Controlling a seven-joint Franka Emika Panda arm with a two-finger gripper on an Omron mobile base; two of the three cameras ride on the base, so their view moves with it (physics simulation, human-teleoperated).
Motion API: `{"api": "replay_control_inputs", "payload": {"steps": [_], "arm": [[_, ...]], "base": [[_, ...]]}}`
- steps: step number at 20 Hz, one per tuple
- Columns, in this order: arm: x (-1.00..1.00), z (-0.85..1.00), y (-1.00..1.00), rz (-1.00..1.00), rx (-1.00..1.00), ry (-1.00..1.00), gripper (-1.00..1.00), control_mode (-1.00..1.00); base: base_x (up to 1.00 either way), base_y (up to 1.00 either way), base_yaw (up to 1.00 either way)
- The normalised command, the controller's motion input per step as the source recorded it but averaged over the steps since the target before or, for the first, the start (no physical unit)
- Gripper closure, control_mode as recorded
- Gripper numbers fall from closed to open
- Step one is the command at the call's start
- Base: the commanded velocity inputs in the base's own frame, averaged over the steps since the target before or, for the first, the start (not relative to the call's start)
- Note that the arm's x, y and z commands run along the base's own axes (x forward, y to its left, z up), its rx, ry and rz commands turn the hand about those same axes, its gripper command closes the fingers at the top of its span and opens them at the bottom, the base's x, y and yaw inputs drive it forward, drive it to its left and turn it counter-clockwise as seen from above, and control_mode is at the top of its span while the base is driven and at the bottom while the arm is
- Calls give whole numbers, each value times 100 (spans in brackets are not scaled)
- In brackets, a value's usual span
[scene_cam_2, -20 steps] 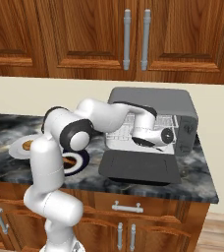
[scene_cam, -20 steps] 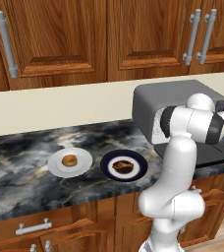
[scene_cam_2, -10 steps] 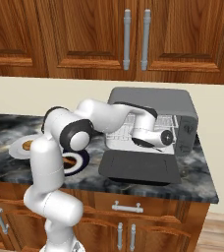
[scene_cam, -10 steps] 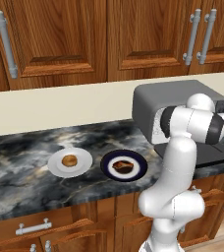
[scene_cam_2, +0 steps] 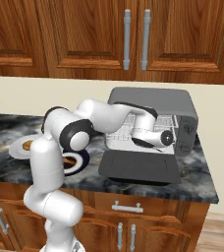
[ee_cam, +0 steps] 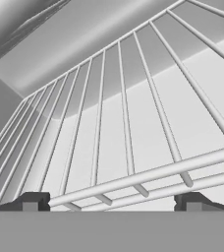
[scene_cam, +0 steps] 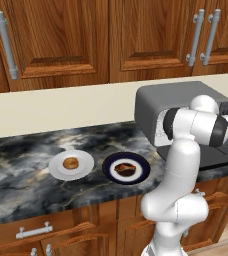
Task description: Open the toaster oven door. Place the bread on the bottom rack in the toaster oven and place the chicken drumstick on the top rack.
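Currently the toaster oven [scene_cam_2: 153, 106] sits at the right end of the worktop [scene_cam: 21, 165], back against the wall, and the toaster oven door [scene_cam_2: 139, 166] is folded down flat, lying out over the worktop toward its front edge. Wire grids show inside the opening in the right base view; the top rack [scene_cam_2: 126, 129] is visible behind the arm, and I cannot separate the bottom rack from it there.

Gripper [ee_cam: 109, 202] is at the mouth of the oven, pointed into the cavity. Hand view: both dark fingertips [ee_cam: 33, 201] stand wide apart at the lower edge, nothing between them. Just ahead of the tips run two front bars of a rack [ee_cam: 133, 147], one just below the other, with thin wires fanning away toward the back wall. Cannot tell which of the two racks this is.

Bread [scene_cam: 70, 163] lies on a white plate [scene_cam: 84, 170] in the middle of the worktop, nearer the front edge. Chicken drumstick [scene_cam: 124, 169] lies on a dark blue plate [scene_cam: 141, 172] just to the right of the white one, between it and the oven door. The plates are close but not touching.

Wooden cabinets [scene_cam: 56, 35] with metal handles hang above the worktop.
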Motion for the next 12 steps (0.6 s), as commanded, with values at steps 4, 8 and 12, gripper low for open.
{"api": "replay_control_inputs", "payload": {"steps": [4,8,12], "arm": [[13,23,0,-1,0,0,-100,-100],[13,24,0,-1,1,0,-100,-100],[3,25,-2,-2,0,0,-100,-100]], "base": [[0,0,0],[0,0,0],[0,0,0]]}}
